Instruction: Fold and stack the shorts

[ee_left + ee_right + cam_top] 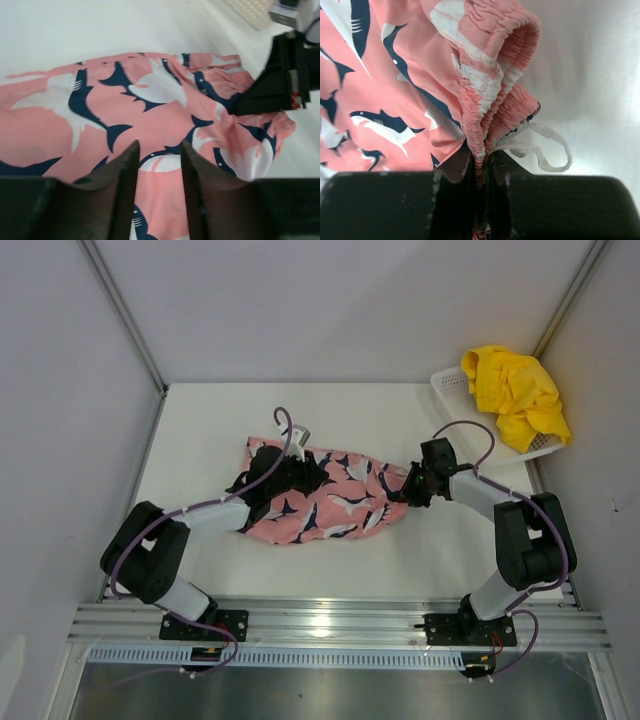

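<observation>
The pink shorts (pixel 335 508) with a navy-and-white print lie spread in the middle of the table. My left gripper (pixel 318 476) is open just above their middle; pink cloth (pixel 165 100) shows between and beyond its fingers (pixel 120 180). My right gripper (pixel 408 492) is shut on the shorts' gathered elastic waistband (pixel 485 100) at their right end, with the white drawstring (pixel 545 145) hanging loose beside it. The right gripper also shows in the left wrist view (pixel 250 102). The yellow shorts (pixel 515 390) lie crumpled in the white mesh basket (pixel 452 390) at the back right.
The basket sits against the right wall behind my right arm. White walls with metal posts close in the table on the left, back and right. A metal rail (pixel 330 620) runs along the near edge.
</observation>
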